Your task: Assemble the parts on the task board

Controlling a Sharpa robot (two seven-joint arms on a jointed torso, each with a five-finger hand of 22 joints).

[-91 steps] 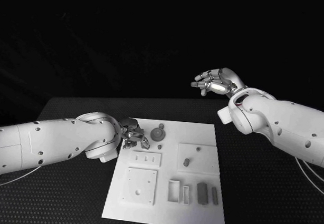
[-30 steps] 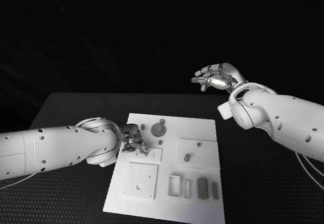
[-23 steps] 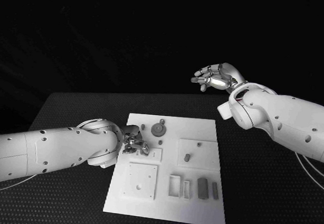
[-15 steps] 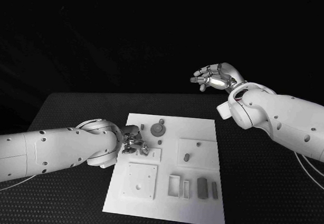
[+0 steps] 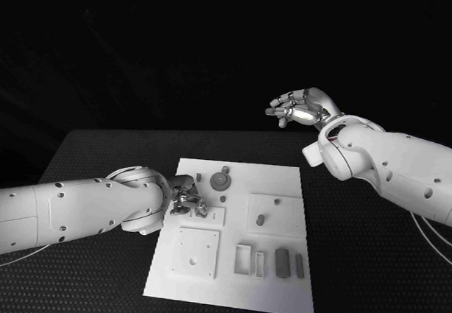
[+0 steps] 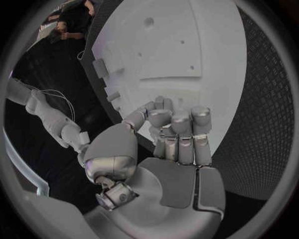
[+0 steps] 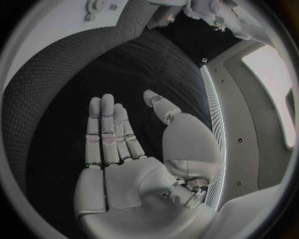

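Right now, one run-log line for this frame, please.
left hand: fingers curled at task board left edge | right hand: open, raised beyond table | grey parts on board

— What colours do we see here?
— A white task board (image 5: 278, 294) on our black, finely dotted table (image 5: 385, 289), with small grey parts (image 5: 282, 262) on it.
— And our arms?
— White, ending in the silver left hand (image 5: 185, 197) and the silver right hand (image 5: 302, 108).

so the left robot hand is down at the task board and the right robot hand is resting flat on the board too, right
Not quite. The left robot hand is down at the task board, but the right robot hand is raised well above the far side of the table, open and holding nothing. The head view shows this.
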